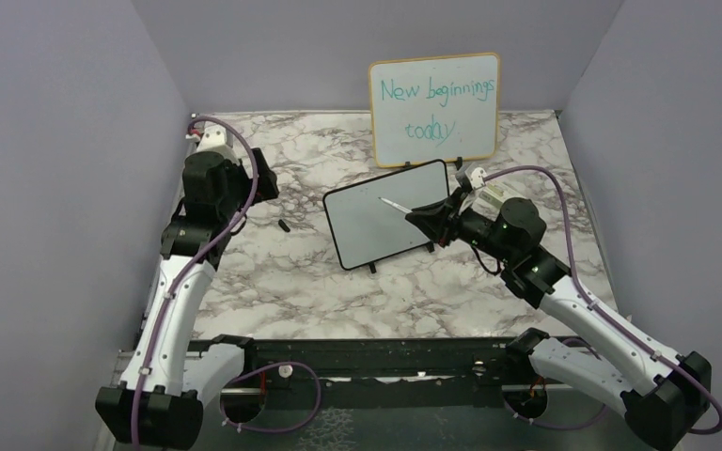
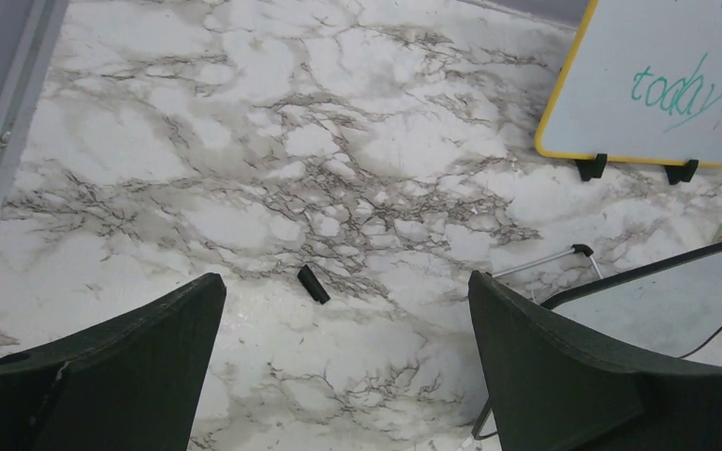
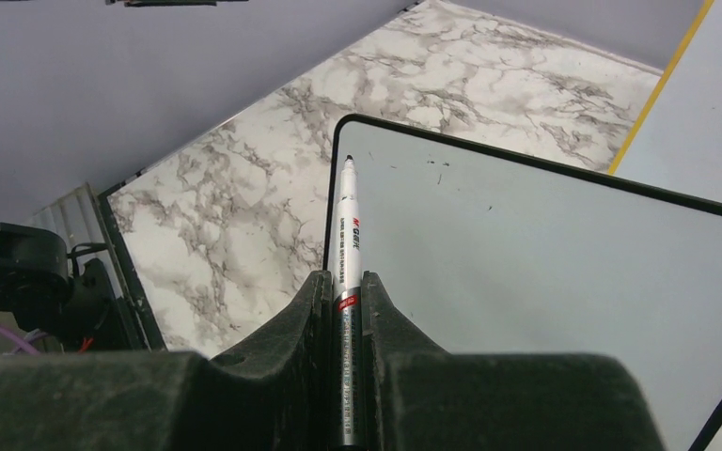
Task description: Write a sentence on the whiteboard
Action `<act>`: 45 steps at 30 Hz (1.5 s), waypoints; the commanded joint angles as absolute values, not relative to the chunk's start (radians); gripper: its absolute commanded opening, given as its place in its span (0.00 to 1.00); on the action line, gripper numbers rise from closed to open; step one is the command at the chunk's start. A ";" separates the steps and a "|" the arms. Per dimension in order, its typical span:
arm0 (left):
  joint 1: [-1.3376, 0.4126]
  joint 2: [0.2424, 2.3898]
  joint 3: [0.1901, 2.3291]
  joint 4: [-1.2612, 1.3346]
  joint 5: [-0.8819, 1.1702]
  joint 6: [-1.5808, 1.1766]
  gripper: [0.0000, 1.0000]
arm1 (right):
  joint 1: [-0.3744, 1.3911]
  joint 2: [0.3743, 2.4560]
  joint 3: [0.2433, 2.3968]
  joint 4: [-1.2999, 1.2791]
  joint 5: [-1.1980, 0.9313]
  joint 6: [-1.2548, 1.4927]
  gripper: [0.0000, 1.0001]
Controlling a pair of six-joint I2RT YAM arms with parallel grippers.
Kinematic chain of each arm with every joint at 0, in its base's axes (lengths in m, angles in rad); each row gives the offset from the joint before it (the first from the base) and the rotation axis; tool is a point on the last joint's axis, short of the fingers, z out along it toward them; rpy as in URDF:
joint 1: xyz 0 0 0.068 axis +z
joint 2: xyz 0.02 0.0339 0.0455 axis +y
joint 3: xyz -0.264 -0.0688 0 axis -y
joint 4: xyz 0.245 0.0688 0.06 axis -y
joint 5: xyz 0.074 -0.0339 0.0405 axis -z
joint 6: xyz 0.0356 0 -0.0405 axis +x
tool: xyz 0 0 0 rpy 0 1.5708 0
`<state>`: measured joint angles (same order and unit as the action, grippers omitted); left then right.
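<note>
Marble tabletop (image 1: 273, 291), grey-walled cell.
1. Right gripper (image 3: 346, 282): clenched on marker (image 3: 348, 221). Tip over far-left corner of unwritten whiteboard (image 1: 376, 235) at table centre, probably the sentence's start.
2. Left gripper (image 2: 346, 310): jaws spread, empty, moving.
3. Cap (image 2: 313, 284): loose, whiteboard's 9 o'clock.
4. Lettered board (image 1: 435, 108): 12 o'clock, propped upright, likely for copying.
</note>
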<state>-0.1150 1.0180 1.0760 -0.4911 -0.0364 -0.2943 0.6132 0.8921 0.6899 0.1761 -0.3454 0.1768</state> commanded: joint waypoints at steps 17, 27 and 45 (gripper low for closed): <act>-0.112 0.907 0.816 -0.046 0.194 -0.208 0.99 | 0.646 0.964 0.821 0.041 -0.265 0.088 0.01; -0.109 1.150 0.971 -0.038 0.455 -0.184 0.98 | 0.672 0.998 0.840 0.022 -0.209 0.074 0.00; -0.049 1.430 1.054 0.065 0.929 -0.238 0.76 | 0.696 1.019 0.847 0.015 -0.194 0.045 0.01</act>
